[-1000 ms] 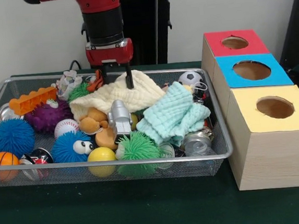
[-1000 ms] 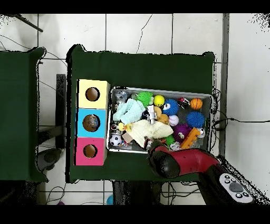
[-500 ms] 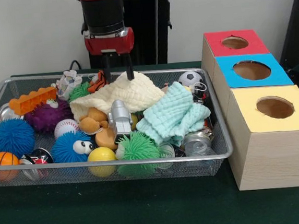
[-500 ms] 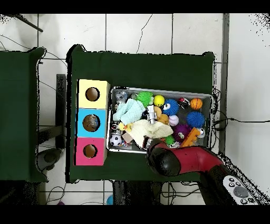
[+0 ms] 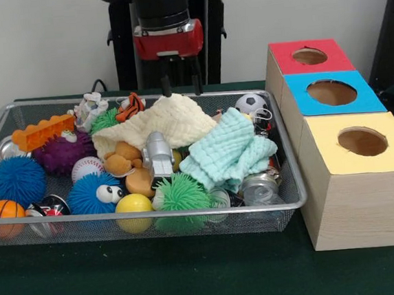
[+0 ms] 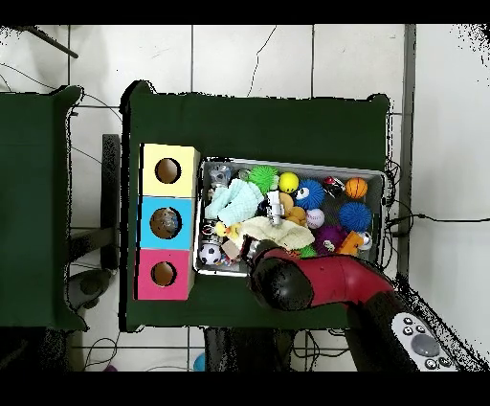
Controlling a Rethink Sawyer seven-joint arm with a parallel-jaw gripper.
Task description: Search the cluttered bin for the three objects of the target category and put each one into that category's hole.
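- Front view: gripper (image 5: 180, 85) hanging above the far rim of the bin (image 5: 155, 216), over the far edge of the cream cloth (image 5: 159, 125); two dark fingers (image 5: 166, 86) spread apart, nothing between them.
- Bin crowded: mint cloth (image 5: 229, 151) just beside the cream cloth, toward the boxes; grey toy robot (image 5: 158, 155) lying at the cream cloth's near edge; green spiky ball (image 5: 181, 193) in front of that.
- Clear crumpled plastic (image 5: 262, 193) (likely one of the three objects) in the bin's near corner, beside the boxes, under the mint cloth's edge; silver can (image 5: 256, 182) touching it.
- Other target pieces not made out in the clutter.
- Hole (image 5: 331, 92) in the blue-topped box (image 5: 332, 94), middle of three boxes standing against the bin's end; red-topped box (image 5: 308, 57) behind it, yellow-topped box (image 5: 361, 142) in front.
- Overhead view: red arm (image 6: 325, 284) reaching over the bin's rim (image 6: 287, 162) on the robot's side, covering part of the cream cloth (image 6: 273, 230); gripper hidden beneath the arm.
- Hole (image 6: 166, 223) in the blue top, beside the bin's short end.
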